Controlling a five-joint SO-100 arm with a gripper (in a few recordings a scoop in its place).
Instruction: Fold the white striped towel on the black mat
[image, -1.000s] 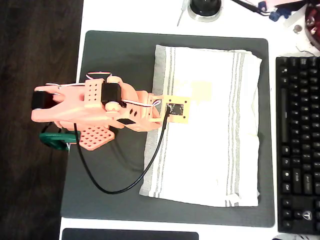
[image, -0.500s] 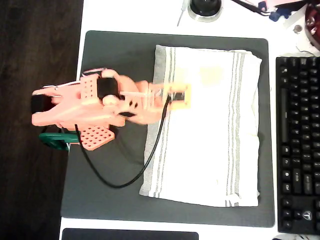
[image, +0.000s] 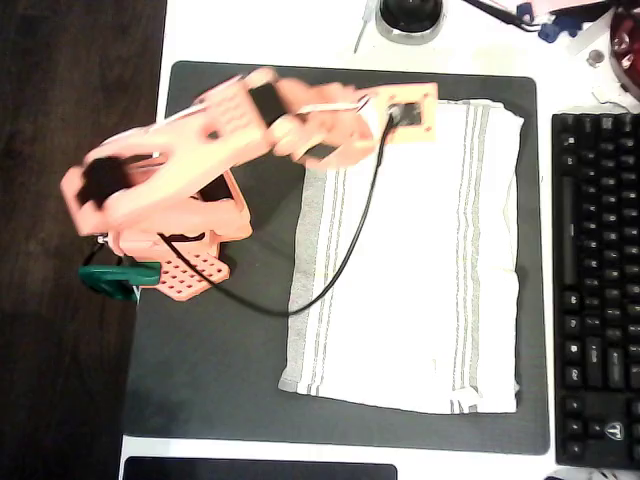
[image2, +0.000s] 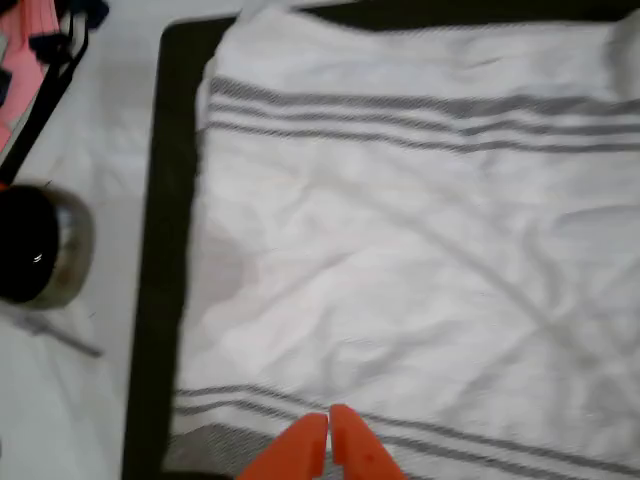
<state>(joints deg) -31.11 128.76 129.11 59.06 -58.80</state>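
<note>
- On the black mat (image: 220, 350), overhead view: the white striped towel (image: 420, 270) lies spread flat, filling the right part of the mat; left part of the mat is bare apart from the arm over it.
- Towel has groups of thin grey stripes running along its left and right edges in the overhead view; surface lightly wrinkled. Its bottom edge stops just short of the mat's lower border.
- Orange arm (image: 170, 180) reaches from the left side of the mat up and to the right; its wrist end sits over the towel's top-left corner. Arm is motion-blurred in this view, so the exact contact point is uncertain.
- Black cable (image: 340, 260) hangs from the wrist in a loop across the towel's left stripes and onto the mat.
- Wrist view: the tool (image2: 329, 440) appears at the bottom edge, its two orange fingertips pressed together with no visible gap and nothing between them. They appear to sit just above the near stripe group of the towel; touching or hovering, cannot tell.
- White worktop (image: 270, 30) surrounds the mat. Black keyboard (image: 595, 290) just beside the mat's right edge.
- Round black-and-silver object (image2: 40, 245) on the worktop left of the mat in the wrist view.
</note>
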